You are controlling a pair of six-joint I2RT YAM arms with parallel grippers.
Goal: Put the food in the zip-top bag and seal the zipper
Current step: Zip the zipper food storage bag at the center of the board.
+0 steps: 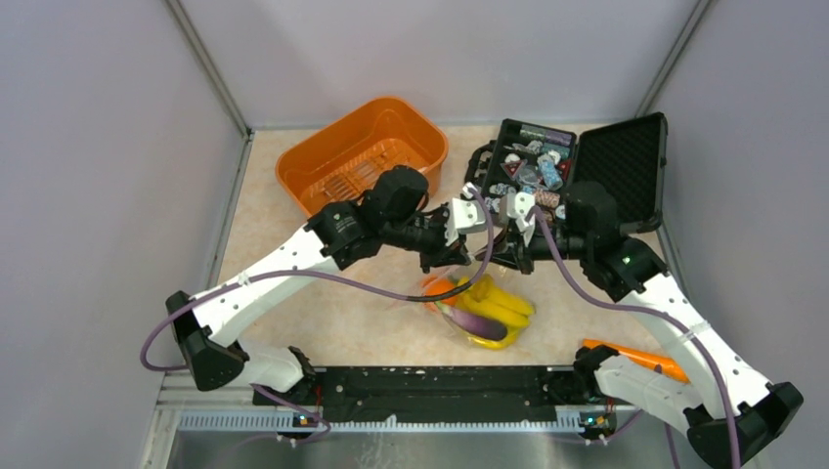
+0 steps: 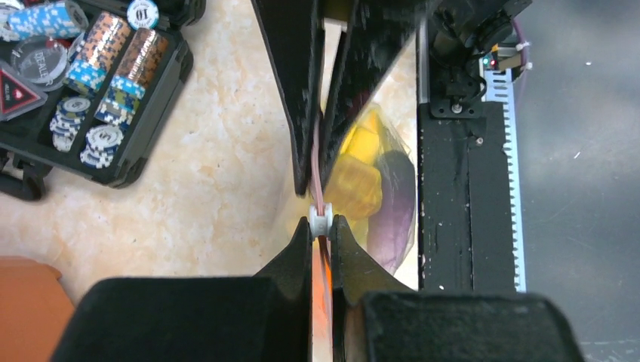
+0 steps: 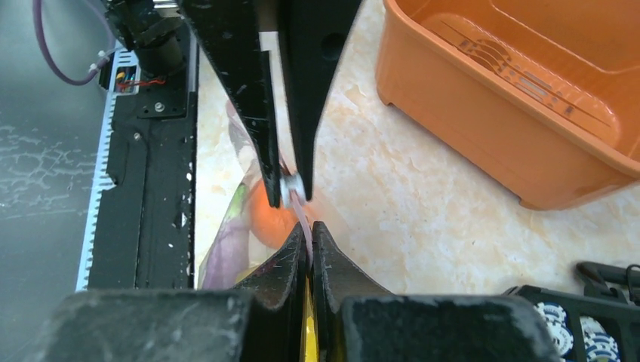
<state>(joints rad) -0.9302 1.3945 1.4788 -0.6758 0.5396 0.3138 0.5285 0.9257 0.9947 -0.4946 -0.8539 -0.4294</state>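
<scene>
Over the bagged food, left fingers and right fingers meet head-on, pinching the zipper.

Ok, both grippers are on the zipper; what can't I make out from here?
Zipper: wrist views show only the stretch between left gripper and right gripper; top view hides it under both wrists. Sealed length unknown.
Food: top view too small to count the pieces.
Orange object: top view, partly under the right arm; unidentifiable.

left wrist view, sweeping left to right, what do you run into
black case of poker chips → zipper → bananas → black base bar → toothed metal rail
</scene>
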